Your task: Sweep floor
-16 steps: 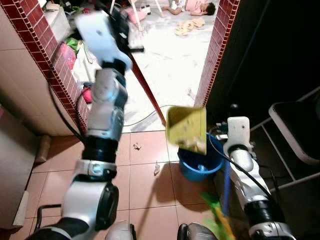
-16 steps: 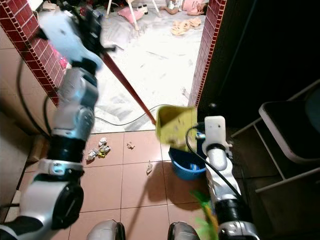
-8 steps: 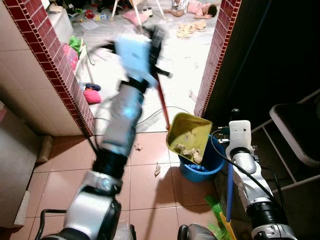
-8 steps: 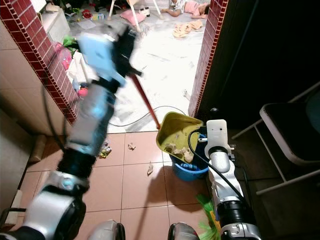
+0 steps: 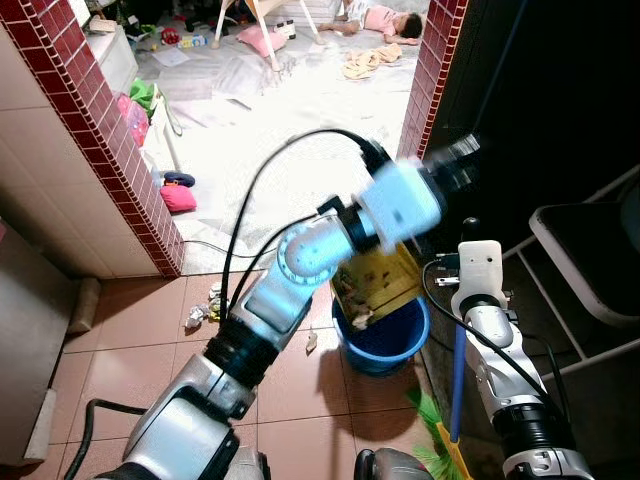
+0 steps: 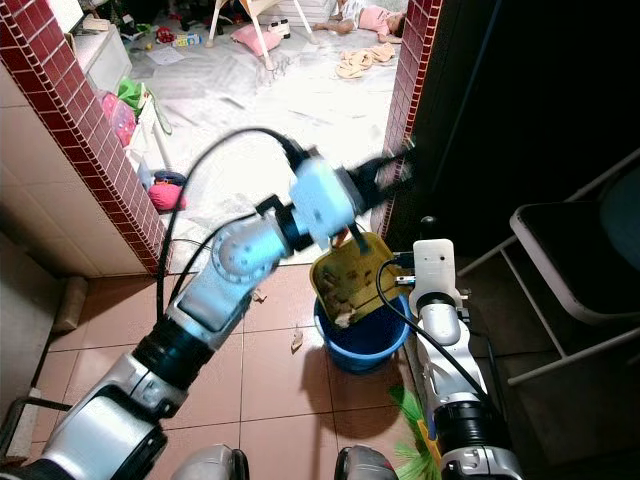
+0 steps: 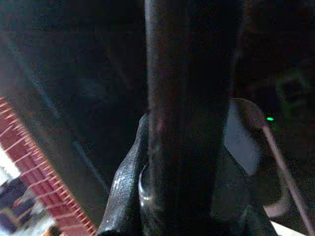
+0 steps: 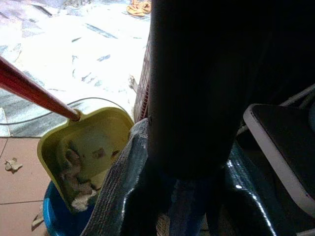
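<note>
Right wrist view: dustpan [image 8: 86,147] (holding scraps) tilts over bucket [image 8: 56,216] rim.

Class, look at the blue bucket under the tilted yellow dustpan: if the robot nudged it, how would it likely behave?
The blue bucket looks like thin plastic holding only scraps, so probably light and apt to slide on the smooth tiles. It is low and wide, so tipping seems unlikely, though the yellow dustpan pressing its rim might rock it.

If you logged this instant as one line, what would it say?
left gripper: tipping dustpan | over: bucket | right gripper: holding broom | floor: scraps
</note>
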